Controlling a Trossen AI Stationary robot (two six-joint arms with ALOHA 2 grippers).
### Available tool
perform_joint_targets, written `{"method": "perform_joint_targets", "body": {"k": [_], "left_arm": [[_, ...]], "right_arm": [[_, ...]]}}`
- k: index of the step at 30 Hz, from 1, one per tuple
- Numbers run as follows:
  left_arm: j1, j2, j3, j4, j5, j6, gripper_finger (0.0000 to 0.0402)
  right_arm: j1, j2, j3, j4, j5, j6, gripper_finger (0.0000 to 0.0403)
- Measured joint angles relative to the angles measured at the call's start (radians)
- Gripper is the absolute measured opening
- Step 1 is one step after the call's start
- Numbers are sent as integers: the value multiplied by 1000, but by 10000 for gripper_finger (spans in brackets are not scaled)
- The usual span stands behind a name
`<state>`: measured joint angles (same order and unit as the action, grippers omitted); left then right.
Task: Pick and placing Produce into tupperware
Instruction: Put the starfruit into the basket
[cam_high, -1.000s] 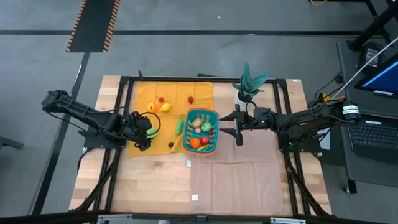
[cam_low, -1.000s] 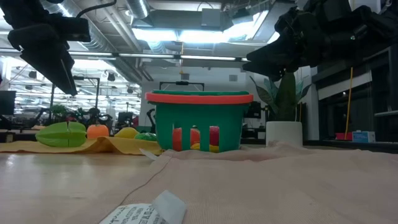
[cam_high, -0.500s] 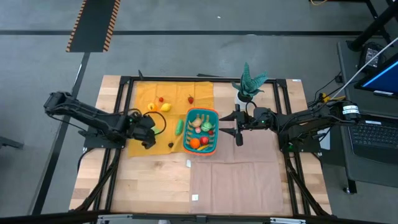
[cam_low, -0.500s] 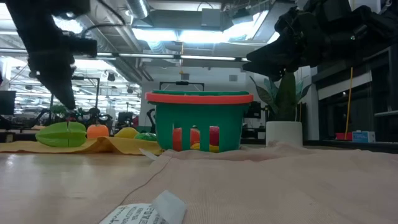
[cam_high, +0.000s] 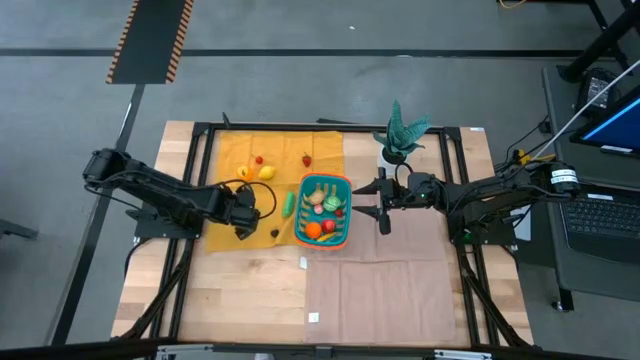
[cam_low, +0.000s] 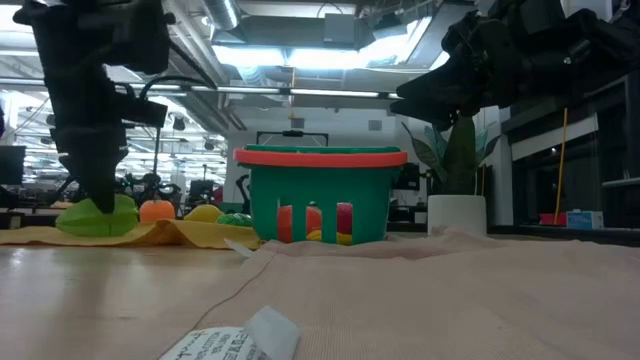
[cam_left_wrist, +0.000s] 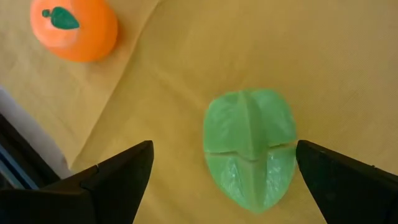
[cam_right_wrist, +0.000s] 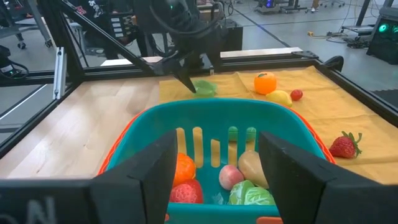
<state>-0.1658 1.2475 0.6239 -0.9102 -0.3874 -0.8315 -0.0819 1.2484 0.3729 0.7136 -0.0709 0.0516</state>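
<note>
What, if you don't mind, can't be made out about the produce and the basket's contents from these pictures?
- High view: the green leaf piece is hidden under the left gripper.
- Low view: the basket wall hides most of its contents.
- High view: the small dark item on the yellow cloth is too small to identify.

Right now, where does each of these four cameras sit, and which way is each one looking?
High view: above the table, looking straight down; both arms show, left gripper and right gripper.
Low view: at tabletop height, looking level at the teal basket; dark arms hang from above.
Left wrist view: looks down at a green leafy toy between its open fingers.
Right wrist view: looks into the basket past its own fingers.
Shared: the wrist views both show the orange toy.
</note>
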Motion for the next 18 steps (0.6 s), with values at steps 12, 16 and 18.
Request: {"method": "perform_joint_targets", "body": {"k": [12,16,18], "left_arm": [[0,5,0,54,0,-5,384],[0,5,0,70,12,-5,384],[0,5,0,68,13,-5,384]], "right_arm": [[0,0,0,0,0,0,225],[0,0,0,0,0,0,225],[0,0,0,0,0,0,225]]}}
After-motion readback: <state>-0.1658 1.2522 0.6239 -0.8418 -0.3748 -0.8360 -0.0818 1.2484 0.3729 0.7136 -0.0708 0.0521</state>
